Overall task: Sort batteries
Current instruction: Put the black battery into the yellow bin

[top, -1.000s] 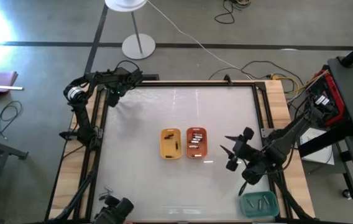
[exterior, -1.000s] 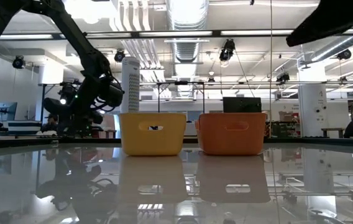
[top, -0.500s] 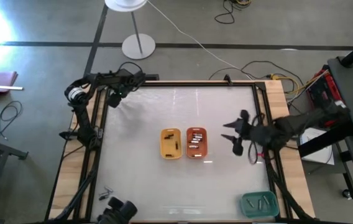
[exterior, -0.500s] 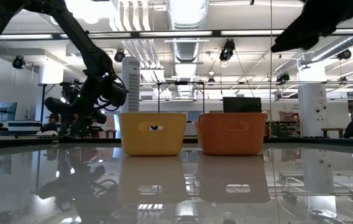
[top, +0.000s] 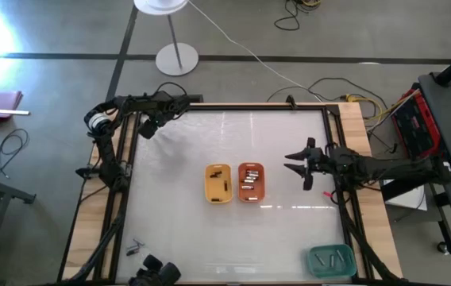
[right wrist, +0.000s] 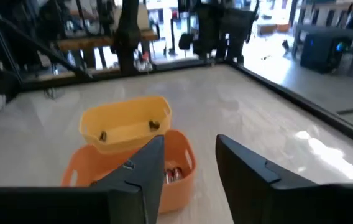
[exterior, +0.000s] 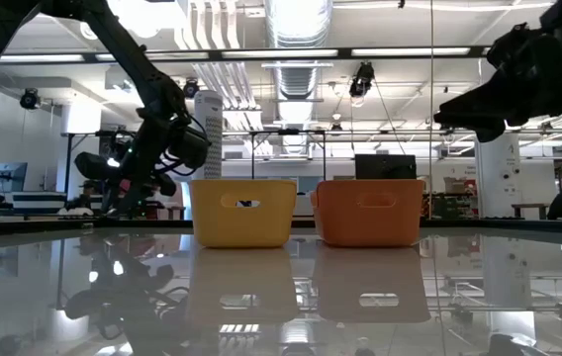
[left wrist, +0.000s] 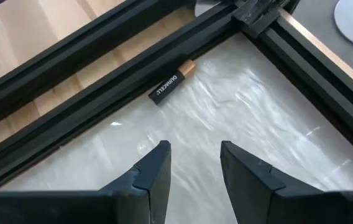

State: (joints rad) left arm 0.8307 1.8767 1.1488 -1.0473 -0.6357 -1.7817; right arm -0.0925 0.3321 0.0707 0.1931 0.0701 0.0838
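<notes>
— Two trays stand side by side at the middle of the table (top: pixel 178 230), yes? What is in them?

— Yes. From above I see the yellow tray (top: pixel 218 183) with a few dark batteries (top: pixel 218 173), and just beside it the orange tray (top: pixel 251 182) with several silvery batteries (top: pixel 249 181). A third tray, the teal tray (top: pixel 330 260), sits at the near right corner with some batteries in it also.

— Where is your right gripper?

— The right gripper (top: pixel 298 164) hangs above the table, just to the right of the orange tray. Its fingers are spread apart and I see nothing between them; the wrist camera looks past them to both trays.

— And the left one?

— The left gripper (top: pixel 148 129) is at the far left corner of the table, low over the surface. Its fingers (left wrist: pixel 151 171) are parted with an empty gap. Just ahead of them one black battery with copper end (left wrist: pixel 171 83) lies on the table, against the dark frame (left wrist: pixel 102 74) at the edge, not touched by the gripper.
</notes>
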